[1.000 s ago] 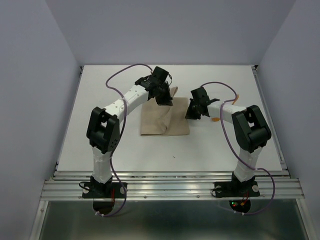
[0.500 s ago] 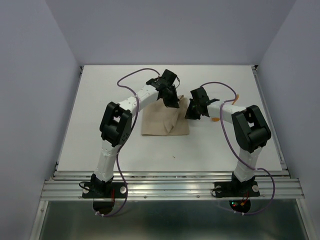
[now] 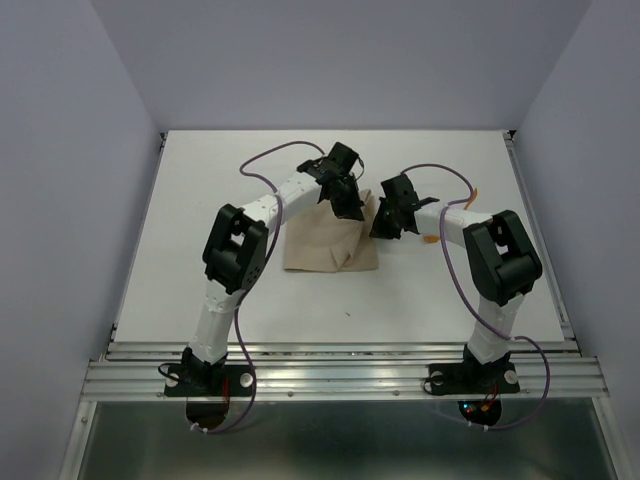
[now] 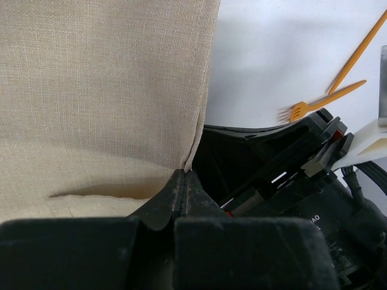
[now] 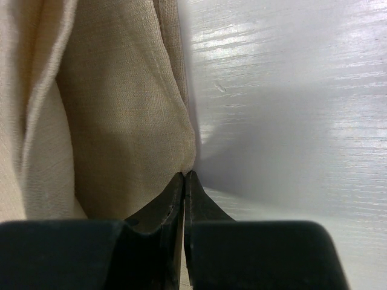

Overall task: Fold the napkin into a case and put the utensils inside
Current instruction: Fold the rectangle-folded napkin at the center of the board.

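**Both tools clamped on the napkin's right side**

Left tool (image 3: pixel 346 202) down over the far right part of the napkin (image 3: pixel 318 246), jaws pressed flat together with only the cloth's edge caught between the tips. Seen from the left wrist: tan weave filling the upper left of the view, its right hem running straight down into the closed tips, a shallow crease in the fabric just to their left.

Right tool (image 3: pixel 381 223) just beside the left one, at the napkin's right edge, likewise closed to a hairline. Seen from the right wrist: tips pinching a pointed bit of the layered cloth where the edges gather, folds of the cloth to the left, bare white worktop (image 3: pixel 200 260) to the right.

Napkin folded into a rough rectangle, lying mid-worktop between the two arms; flat along its left and near sides, bunched and rumpled toward the right where both tools hold it.

Utensils (image 4: pixel 320 100) on the bare worktop beyond the right tool, apart from the cloth: an orange fork and a slim orange stick close together in a narrow V; whether touching, cannot tell
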Available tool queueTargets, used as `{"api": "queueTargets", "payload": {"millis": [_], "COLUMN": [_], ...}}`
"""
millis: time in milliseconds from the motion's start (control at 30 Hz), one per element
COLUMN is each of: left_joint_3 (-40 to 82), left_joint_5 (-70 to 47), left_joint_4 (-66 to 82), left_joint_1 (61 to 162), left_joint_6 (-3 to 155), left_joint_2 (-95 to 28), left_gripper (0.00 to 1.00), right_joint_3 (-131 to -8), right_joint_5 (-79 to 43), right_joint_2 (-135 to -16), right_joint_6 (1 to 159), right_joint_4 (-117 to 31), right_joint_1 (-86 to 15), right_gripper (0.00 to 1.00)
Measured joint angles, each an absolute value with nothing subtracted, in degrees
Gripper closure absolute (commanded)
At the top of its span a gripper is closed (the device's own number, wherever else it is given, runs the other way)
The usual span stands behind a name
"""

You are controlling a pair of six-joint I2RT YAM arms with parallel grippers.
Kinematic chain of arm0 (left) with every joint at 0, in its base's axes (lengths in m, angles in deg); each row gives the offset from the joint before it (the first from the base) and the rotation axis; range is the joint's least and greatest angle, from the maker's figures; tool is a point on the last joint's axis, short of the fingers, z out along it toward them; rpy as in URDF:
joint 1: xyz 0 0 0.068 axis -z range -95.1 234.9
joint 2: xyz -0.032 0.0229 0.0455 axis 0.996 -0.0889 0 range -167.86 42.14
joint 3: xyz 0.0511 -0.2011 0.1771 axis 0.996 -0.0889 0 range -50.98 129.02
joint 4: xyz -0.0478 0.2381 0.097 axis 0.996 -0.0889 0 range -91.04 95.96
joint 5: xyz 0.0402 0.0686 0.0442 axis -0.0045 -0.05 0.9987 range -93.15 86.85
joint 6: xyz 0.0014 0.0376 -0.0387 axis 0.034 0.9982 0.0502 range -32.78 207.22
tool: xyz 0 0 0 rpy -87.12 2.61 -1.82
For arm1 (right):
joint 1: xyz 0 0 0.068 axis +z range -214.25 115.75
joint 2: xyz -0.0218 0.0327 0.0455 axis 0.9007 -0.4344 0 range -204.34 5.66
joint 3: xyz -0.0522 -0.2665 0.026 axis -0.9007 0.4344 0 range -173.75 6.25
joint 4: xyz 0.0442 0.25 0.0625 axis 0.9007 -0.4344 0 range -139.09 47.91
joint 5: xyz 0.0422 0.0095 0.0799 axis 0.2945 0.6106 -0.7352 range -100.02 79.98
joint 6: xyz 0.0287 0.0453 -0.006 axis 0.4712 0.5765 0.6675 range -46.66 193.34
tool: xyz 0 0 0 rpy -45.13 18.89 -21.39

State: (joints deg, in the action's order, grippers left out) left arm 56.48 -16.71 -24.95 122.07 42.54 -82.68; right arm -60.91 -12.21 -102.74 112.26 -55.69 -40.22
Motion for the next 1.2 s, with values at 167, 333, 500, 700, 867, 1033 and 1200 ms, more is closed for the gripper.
{"api": "queueTargets", "payload": {"millis": [167,333,500,700,867,1033,1200], "left_joint_3": [56.89,57.22,59.47,59.8,59.8,58.38,52.09], "left_joint_5": [-17.47,-18.02,-19.68,-20.71,-20.66,-20.21,-19.57], "left_joint_4": [-24.89,-24.84,-25.08,-25.94,-27.53,-28.1,-26.7], "left_joint_1": [122.33,122.35,122.46,122.7,122.66,121.89,119.97], "left_joint_6": [42.12,42.08,42.69,44.61,45.9,47.43,48.92], "left_joint_2": [-84.1,-84.75,-85.61,-85.63,-85.5,-82.42,-73.39], "left_gripper": [1.0,0.97,0.56,0.5,0.55,0.59,0.58], "right_joint_3": [-60.89,-60.89,-60.89,-60.67,-58.81,-55.45,-53.5], "right_joint_5": [-12.21,-12.19,-12.19,-11.6,-8.8,-6.16,-4.7], "right_joint_2": [-102.74,-102.74,-102.74,-102.59,-100.27,-94.09,-87.36], "right_joint_6": [112.26,112.34,112.43,112.71,112.43,111.88,111.27], "right_joint_4": [-55.67,-55.65,-55.61,-55.41,-57.16,-59.96,-62.18], "right_joint_1": [-40.2,-40.2,-40.2,-40.18,-40.04,-39.78,-39.78], "right_gripper": [0.96,0.94,0.86,0.8,0.78,0.77,0.76]}}
